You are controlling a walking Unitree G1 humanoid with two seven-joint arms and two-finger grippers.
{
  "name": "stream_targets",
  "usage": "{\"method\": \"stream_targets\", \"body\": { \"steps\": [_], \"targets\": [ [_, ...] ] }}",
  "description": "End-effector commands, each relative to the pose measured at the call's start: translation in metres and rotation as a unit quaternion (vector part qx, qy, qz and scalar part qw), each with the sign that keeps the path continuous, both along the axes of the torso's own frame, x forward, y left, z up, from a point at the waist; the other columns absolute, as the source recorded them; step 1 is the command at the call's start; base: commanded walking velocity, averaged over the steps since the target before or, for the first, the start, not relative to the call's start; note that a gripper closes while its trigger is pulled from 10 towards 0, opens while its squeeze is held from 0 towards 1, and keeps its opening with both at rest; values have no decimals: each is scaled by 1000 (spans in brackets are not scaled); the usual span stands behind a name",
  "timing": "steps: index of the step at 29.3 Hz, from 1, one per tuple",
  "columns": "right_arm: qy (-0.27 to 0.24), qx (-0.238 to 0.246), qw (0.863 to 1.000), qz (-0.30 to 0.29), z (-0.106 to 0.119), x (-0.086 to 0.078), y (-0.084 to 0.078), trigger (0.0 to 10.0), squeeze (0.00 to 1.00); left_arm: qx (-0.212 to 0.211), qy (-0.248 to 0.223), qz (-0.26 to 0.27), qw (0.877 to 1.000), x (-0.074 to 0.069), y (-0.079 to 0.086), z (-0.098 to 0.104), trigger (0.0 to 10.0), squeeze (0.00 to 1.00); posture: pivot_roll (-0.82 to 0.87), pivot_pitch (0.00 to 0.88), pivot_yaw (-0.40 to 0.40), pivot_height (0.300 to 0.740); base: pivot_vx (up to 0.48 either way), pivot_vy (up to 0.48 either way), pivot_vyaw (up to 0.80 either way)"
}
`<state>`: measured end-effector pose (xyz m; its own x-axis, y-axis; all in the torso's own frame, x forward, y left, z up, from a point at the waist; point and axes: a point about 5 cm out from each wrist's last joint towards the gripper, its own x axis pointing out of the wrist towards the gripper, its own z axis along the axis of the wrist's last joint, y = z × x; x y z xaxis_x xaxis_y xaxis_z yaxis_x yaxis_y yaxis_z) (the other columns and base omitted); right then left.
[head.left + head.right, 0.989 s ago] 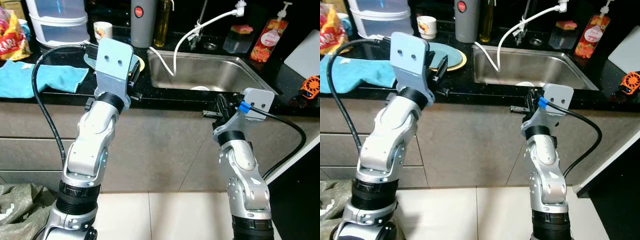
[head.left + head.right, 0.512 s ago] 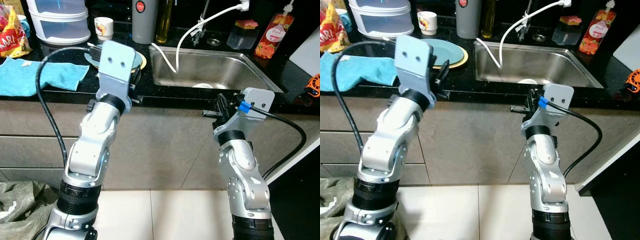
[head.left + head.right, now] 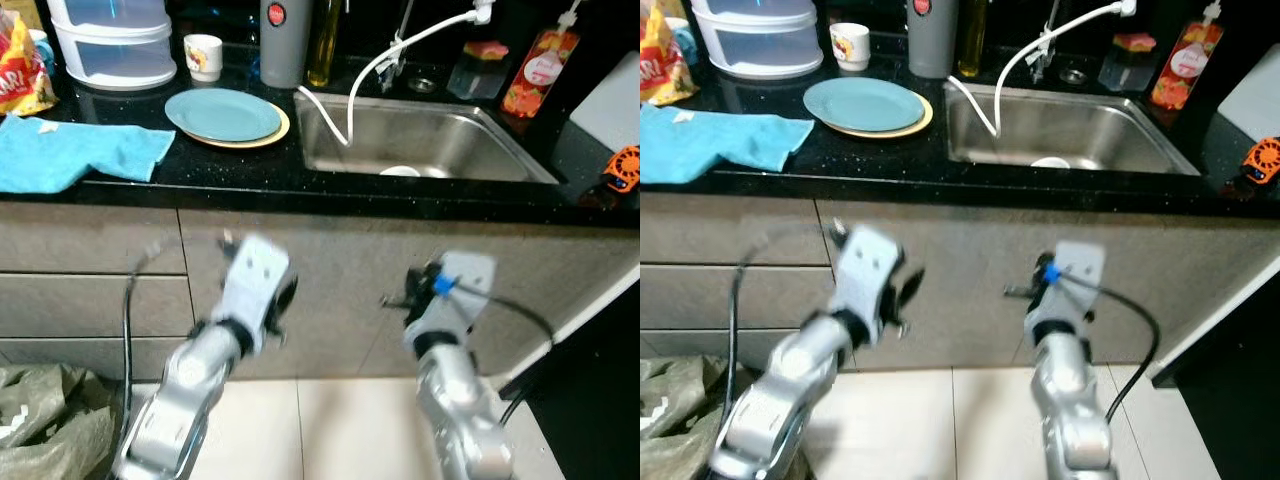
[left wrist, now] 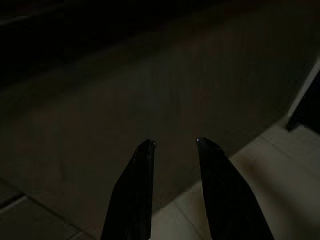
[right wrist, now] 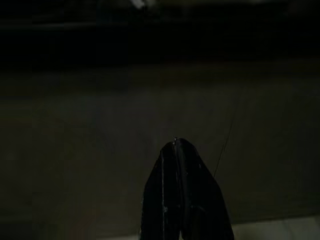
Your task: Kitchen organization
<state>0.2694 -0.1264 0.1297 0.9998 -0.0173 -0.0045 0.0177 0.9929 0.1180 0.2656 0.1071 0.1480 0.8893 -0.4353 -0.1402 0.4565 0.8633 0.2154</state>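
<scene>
The left gripper hangs low before the grey cabinet front, blurred, beneath the black speckled countertop; the right gripper hangs likewise, under the steel sink, its wrist marked by a blue tag. Up on the counter, a pale blue round plate rests on a yellow-rimmed plate just beside the sink, with a crumpled turquoise cloth to its left and a small white mug behind it. A stack of clear plastic containers stands at the back, next to a grey cylindrical flask. A white hose droops from the tap into the basin. From the right eye the same layout shows, with a red-labelled pump bottle beyond the sink. Along the left wrist, the two black fingers stand a narrow way apart, holding nothing, pointed at the dim cabinet front and pale floor tiles. Along the right wrist, the fingers are pressed together, empty, facing dark cabinetry.
</scene>
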Motion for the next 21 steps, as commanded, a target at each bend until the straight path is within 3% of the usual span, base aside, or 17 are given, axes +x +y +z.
{"method": "stream_targets", "body": {
  "steps": [1, 4, 5, 6, 9, 15, 18, 21],
  "targets": [
    [11, -3, 1000, 3, -3, -1, 1, 10000, 0, 5, -11, -11, 1000, -1, -2, 5, 10000, 0, 229, 58, -102, 740, 0, 0, 0],
    [66, -12, 997, 38, -25, -22, 9, 10000, 0, 14, 9, 18, 1000, -14, 19, -1, 10000, 0, 217, 92, -102, 740, 0, 0, 0],
    [66, -12, 997, 38, -25, -22, 9, 10000, 0, 14, 9, 18, 1000, -14, 19, -1, 10000, 0, 217, 92, -102, 740, 0, 0, 0],
    [72, -19, 996, 41, -27, -30, 6, 10000, 0, 28, 0, 12, 1000, -17, 30, -3, 10000, 0, 193, 91, -99, 740, 0, 0, 0],
    [77, -9, 997, 30, -31, -34, 0, 10000, 0, 38, -25, 44, 998, -14, 42, -4, 10000, 0, 177, 97, -108, 740, 0, 0, 0],
    [99, 28, 995, -8, -38, -31, -9, 10000, 0, 33, -25, 31, 999, 3, 30, -3, 10000, 0, 206, 100, -94, 740, 0, 0, 0],
    [77, 34, 996, 3, -28, -18, 5, 10000, 0, 52, -54, 35, 997, 9, 39, 4, 10000, 0, 197, 83, 11, 740, 0, 0, 0],
    [75, 33, 996, 27, -24, -13, 17, 10000, 0, 68, -76, 55, 993, 17, 50, 10, 10000, 0, 188, 79, 38, 740, 0, 0, 0]
  ]
}}
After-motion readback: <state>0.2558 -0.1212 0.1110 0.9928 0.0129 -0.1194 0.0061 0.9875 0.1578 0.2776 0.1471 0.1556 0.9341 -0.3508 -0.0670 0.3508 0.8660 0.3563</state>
